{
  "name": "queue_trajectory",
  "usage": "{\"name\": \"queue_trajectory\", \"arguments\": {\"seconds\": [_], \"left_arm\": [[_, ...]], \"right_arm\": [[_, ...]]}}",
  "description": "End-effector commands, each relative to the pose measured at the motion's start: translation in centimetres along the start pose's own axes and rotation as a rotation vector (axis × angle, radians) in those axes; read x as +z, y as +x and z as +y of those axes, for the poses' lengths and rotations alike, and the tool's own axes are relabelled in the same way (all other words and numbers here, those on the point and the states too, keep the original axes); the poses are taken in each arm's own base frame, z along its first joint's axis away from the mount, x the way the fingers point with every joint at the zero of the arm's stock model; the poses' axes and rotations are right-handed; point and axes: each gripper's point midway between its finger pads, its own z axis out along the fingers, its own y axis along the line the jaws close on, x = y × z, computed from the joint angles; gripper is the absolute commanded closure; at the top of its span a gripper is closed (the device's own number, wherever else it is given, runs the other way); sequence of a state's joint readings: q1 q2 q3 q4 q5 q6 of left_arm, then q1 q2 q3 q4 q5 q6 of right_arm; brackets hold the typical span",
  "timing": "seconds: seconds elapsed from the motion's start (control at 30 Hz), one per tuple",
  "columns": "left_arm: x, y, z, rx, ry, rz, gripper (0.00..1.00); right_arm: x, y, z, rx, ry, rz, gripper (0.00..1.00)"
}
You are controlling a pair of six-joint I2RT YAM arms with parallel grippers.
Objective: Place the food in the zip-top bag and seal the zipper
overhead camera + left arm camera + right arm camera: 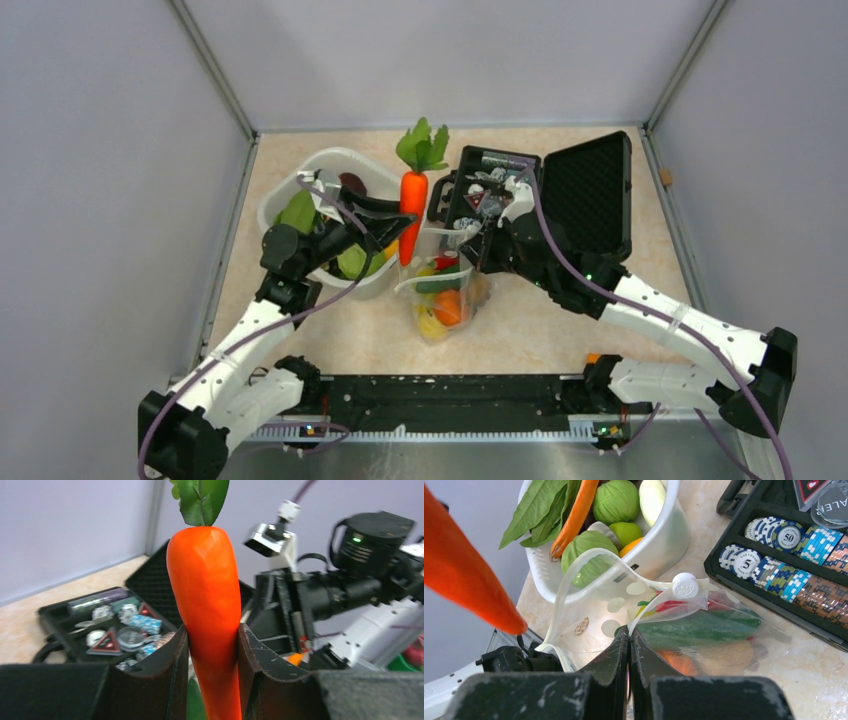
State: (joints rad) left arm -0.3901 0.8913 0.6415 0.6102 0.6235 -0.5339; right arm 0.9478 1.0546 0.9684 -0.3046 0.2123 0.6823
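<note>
At the left a white basket (330, 153) sits on the desk (560, 340), holding greens (539, 510) and other toy produce. The left hand (212, 647) is just beside it, clamped on the lower part of a carrot (205, 580). The carrot is held near upright with its leaves up, and its tip hangs just left of the bag's mouth. The bag (445, 300) lies on the desk in front of the gap between the basket and the case. Through its clear plastic show a tangerine (448, 308), a cucumber (699, 627) and a red pepper (669, 605). The zipper (574, 565) is unsealed and looped wide, with its white slider (685, 585) at the far end. The right hand (629, 645) is pinched shut on the bag's right rim. At the right stands an open black case (590, 190) holding chips (774, 535).
</note>
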Motion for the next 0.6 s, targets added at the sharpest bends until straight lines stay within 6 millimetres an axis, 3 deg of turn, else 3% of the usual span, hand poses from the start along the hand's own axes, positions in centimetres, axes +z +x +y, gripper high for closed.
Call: {"name": "queue_trajectory", "arguments": {"seconds": [0.0,0.23,0.5,0.57], "left_arm": [[0.8,-0.4,-3.5,0.019,0.152,-0.019,0.80],[0.3,3.4,-3.5,-0.013,0.153,0.038,0.80],[-0.6,8.2,-1.7,0.026,0.072,0.132,0.81],[-1.1,8.5,-0.9,0.052,0.017,0.155,0.81]], "right_arm": [[-0.4,-2.4,1.7,0.031,-0.063,-0.081,1.00],[-0.9,-3.1,2.0,0.041,-0.078,-0.109,1.00],[-1.3,-3.4,1.9,0.047,-0.075,-0.123,1.00],[-1.4,-3.4,1.8,0.050,-0.073,-0.124,1.00]]}}
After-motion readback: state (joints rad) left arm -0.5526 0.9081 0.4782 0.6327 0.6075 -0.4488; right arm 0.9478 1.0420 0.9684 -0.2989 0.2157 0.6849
